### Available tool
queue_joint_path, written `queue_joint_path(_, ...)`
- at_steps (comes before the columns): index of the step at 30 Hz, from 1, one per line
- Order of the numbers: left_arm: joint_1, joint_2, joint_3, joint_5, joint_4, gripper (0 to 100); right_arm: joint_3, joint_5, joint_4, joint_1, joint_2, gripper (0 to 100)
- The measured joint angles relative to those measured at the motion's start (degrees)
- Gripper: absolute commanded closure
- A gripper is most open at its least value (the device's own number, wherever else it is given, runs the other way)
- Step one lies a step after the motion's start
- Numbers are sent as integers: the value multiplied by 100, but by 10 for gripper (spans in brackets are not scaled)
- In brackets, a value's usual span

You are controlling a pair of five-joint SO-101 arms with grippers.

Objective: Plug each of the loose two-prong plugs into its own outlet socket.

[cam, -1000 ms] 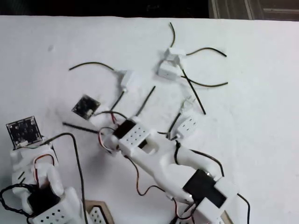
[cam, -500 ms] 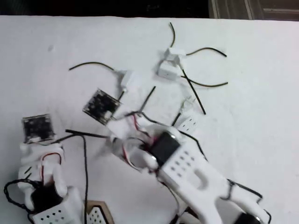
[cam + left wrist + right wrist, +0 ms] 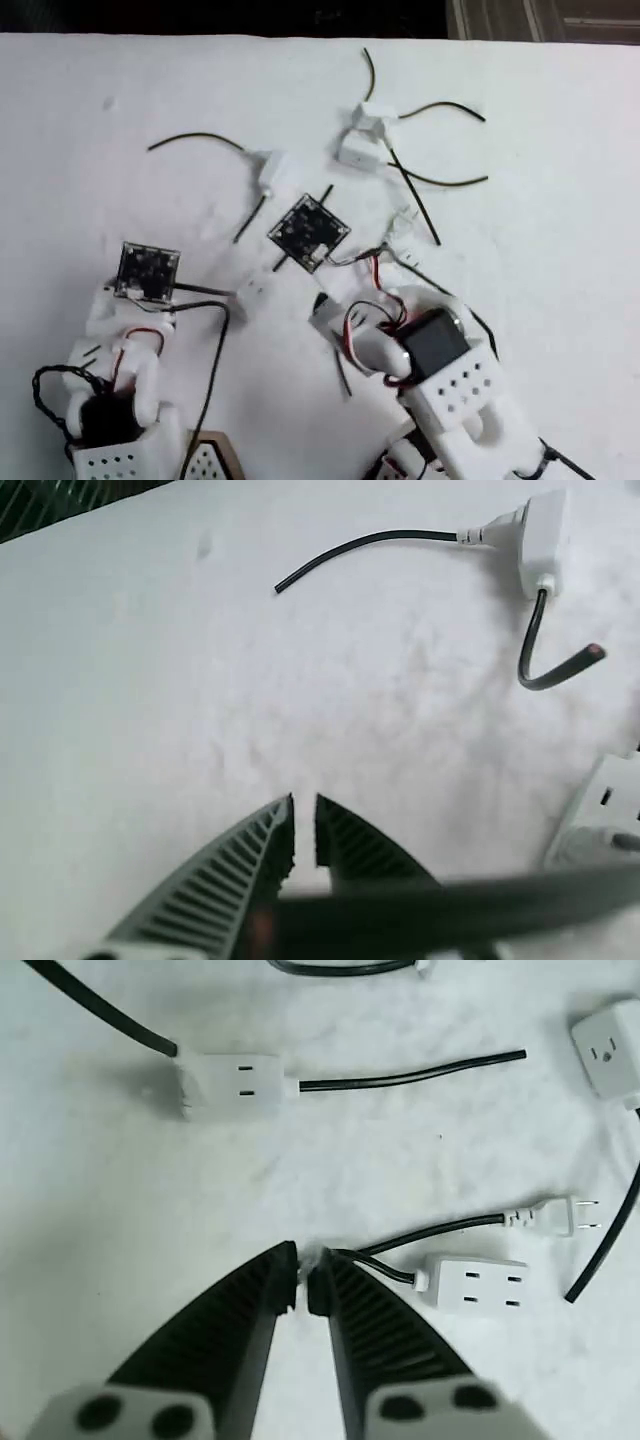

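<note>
Right tool [image 3: 303, 1278] closed at plug cord [image 3: 440, 1228], left tool [image 3: 303, 825] closed empty over table [image 3: 150, 680].

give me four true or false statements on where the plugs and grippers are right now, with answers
1. The two-prong plug is seated in a socket. False: it lies loose on the white cloth beside an outlet, prongs bare.
2. The left gripper has nothing between its fingers. True.
3. The right gripper stands wide open. False: its jaws are nearly together, at the near ends of the cords.
4. Those cords are black. True.
</note>
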Motion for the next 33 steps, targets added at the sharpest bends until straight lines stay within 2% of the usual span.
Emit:
queue_joint_path(3, 9, 0, -536, 0, 475, 766, 580, 26, -598, 105, 0, 929)
queue_joint_path(9, 0, -70, -1776, 0, 1486, 782, 686, 26, -879, 114, 0, 834)
queue_joint_path(12, -299, -70, -1960, 141, 1574, 782, 686, 26, -905, -26, 18, 726)
queue_joint_path(16, -862, -70, -1969, 378, 1459, 781, 686, 26, -932, -571, 360, 591)
queue_joint_path(20, -1257, -70, -1969, 413, 1407, 781, 607, -343, -1292, -1073, 1108, 578)
queue_joint_path(26, -1354, -70, -1829, 413, 1407, 781, -132, -589, -1829, -1653, 2804, 578)
queue_joint_path(33, -1363, -70, -1679, 413, 1407, 781, -1143, -607, -2303, -1811, 4765, 579)
